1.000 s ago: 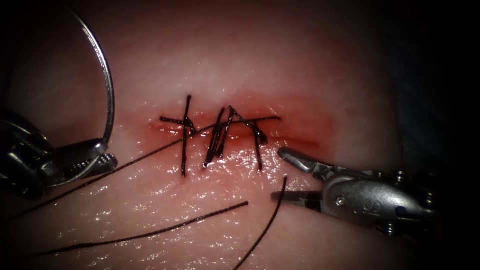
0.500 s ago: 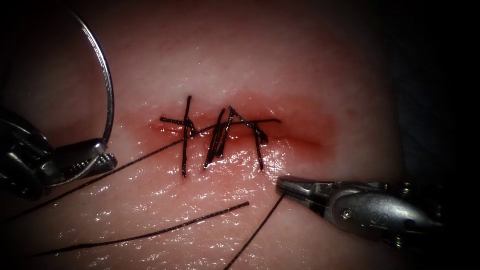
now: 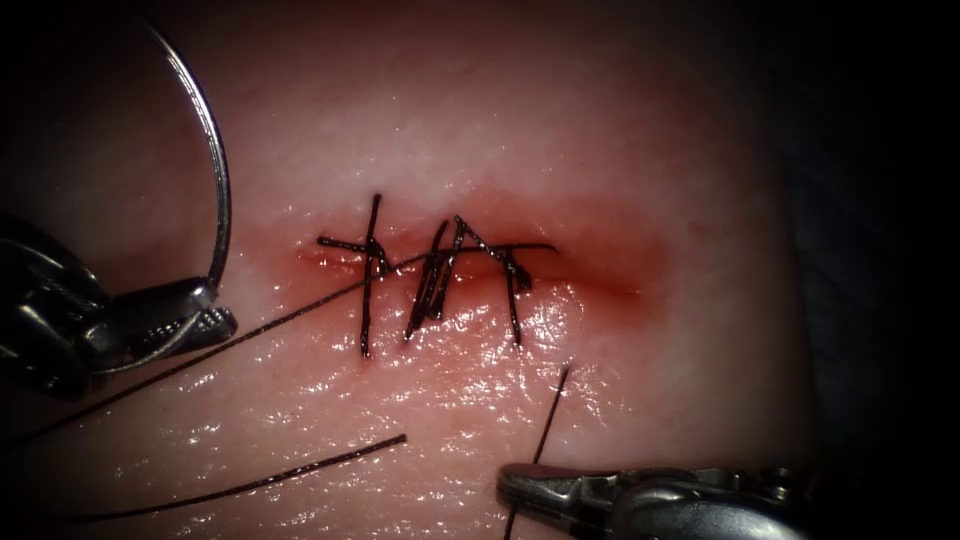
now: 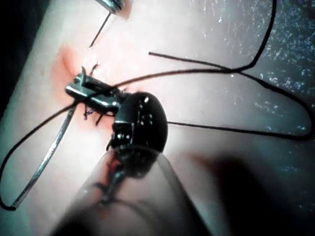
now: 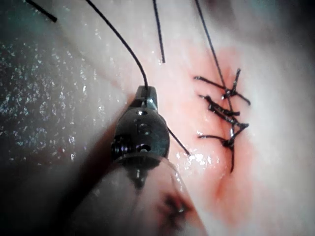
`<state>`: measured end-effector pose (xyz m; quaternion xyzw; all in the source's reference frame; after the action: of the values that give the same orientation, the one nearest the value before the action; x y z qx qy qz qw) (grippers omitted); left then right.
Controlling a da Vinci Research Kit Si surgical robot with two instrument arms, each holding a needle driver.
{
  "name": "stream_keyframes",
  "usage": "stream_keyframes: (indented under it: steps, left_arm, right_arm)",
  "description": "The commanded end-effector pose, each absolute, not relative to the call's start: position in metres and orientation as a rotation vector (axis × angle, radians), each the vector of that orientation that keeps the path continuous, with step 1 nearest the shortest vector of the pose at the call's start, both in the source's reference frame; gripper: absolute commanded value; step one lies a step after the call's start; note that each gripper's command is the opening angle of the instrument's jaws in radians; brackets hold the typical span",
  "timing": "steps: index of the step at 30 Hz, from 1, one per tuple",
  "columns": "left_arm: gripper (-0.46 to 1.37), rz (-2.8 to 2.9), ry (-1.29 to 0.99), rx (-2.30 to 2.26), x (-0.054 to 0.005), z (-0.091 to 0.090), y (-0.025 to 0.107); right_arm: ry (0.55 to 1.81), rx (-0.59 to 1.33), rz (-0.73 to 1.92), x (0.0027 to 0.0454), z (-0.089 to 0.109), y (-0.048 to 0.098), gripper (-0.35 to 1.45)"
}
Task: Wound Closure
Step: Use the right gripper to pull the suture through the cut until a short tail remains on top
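Observation:
The tissue [image 3: 600, 150] bears a horizontal cut [image 3: 590, 280] crossed by several dark stitches [image 3: 440, 270]. Left of the cut, my left tool [image 3: 205, 320] is shut on the curved needle [image 3: 222, 190] near one end of its curve. The needle arcs up, free of the tissue, and the same grip shows on the left tool [image 4: 81, 91] and needle [image 4: 44, 162] in the left wrist view. Below the cut, my right tool [image 3: 512, 485] is shut on a thread [image 3: 550, 420] rising to the tissue. In the right wrist view the thread [image 5: 118, 42] enters the right tool [image 5: 145, 93].
A long thread [image 3: 200, 355] runs from the stitches down to the lower left, passing under the left tool. A loose thread end [image 3: 300, 470] lies on the tissue below it. Red fluid [image 3: 620, 250] stains the tissue around the cut.
The right tool's jaws went from open to shut on the thread below the cut, then moved down along it. The loose thread end slid left. The left tool and needle stayed put.

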<state>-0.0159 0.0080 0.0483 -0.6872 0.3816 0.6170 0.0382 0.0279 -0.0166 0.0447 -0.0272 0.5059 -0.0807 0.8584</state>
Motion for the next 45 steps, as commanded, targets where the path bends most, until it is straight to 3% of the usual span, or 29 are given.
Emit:
stream_keyframes:
  steps: [1, 16, 26, 27, 28, 29, 30, 32, 35, 45]
  left_arm:
    - [-0.35, 1.896, 1.167, -2.11, -0.0159, 0.0483, 0.008]
    - [-0.35, 1.896, 1.167, -2.111, -0.0159, 0.0483, 0.008]
    - [-0.35, 1.896, 1.167, -2.11, -0.0159, 0.0483, 0.008]
    - [-0.35, 1.896, 1.167, -2.11, -0.0159, 0.0483, 0.008]
    - [-0.35, 1.896, 1.167, -2.11, -0.0159, 0.0483, 0.008]
    - [-0.35, 1.896, 1.167, -2.11, -0.0159, 0.0483, 0.008]
    - [-0.35, 1.896, 1.167, -2.11, -0.0159, 0.0483, 0.008]
    - [-0.35, 1.896, 1.167, -2.11, -0.0159, 0.0483, 0.008]
    - [-0.35, 1.896, 1.167, -2.11, -0.0159, 0.0483, 0.008]
    - [-0.35, 1.896, 1.167, -2.11, -0.0159, 0.0483, 0.008]
  right_arm:
    - [1.068, -0.054, -0.173, 0.0283, 0.0445, -0.0168, -0.35]
    - [1.111, 0.014, -0.258, 0.0346, 0.0408, -0.0208, -0.35]
    - [1.116, 0.038, -0.265, 0.0354, 0.04, -0.0214, -0.35]
    - [1.128, 0.038, -0.25, 0.0351, 0.04, -0.0211, 0.01]
    - [1.133, 0.039, -0.242, 0.0349, 0.04, -0.0209, 0.14]
    - [1.14, 0.039, -0.233, 0.0346, 0.04, -0.0207, 0.41]
    - [1.142, 0.041, -0.227, 0.0345, 0.04, -0.0206, 0.46]
    - [1.136, 0.005, -0.19, 0.0337, 0.04, -0.02, 0.93]
    - [1.135, -0.021, -0.168, 0.0326, 0.0398, -0.0193, 1.07]
    - [1.169, -0.124, -0.043, 0.0266, 0.0376, -0.0152, 1.16]
